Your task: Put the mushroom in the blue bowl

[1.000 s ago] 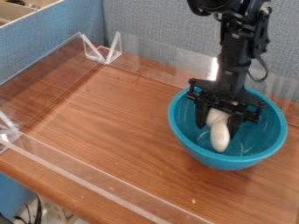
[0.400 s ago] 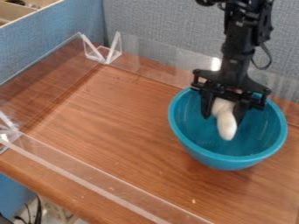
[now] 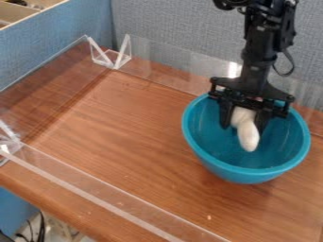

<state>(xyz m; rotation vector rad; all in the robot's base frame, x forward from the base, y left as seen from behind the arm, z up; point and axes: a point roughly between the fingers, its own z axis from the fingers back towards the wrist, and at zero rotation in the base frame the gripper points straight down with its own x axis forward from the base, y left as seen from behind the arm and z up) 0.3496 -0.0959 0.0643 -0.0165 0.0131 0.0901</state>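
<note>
Mushroom (image 3: pixel 247 131) now hangs a little higher than a second ago, lifted off the bottom of the blue bowl (image 3: pixel 210 147) yet still inside its rim, and you see it pinched at its top between the fingers (image 3: pixel 250 111), which stand partly open around it. To my eye the carry is done and only the release remains; let go from here and it should drop into the bowl. The bowl sits near the right end of a brown wooden worktop (image 3: pixel 113 142) edged by a clear plastic barrier (image 3: pixel 76 57), with a blue partition (image 3: pixel 164 28) behind.
</note>
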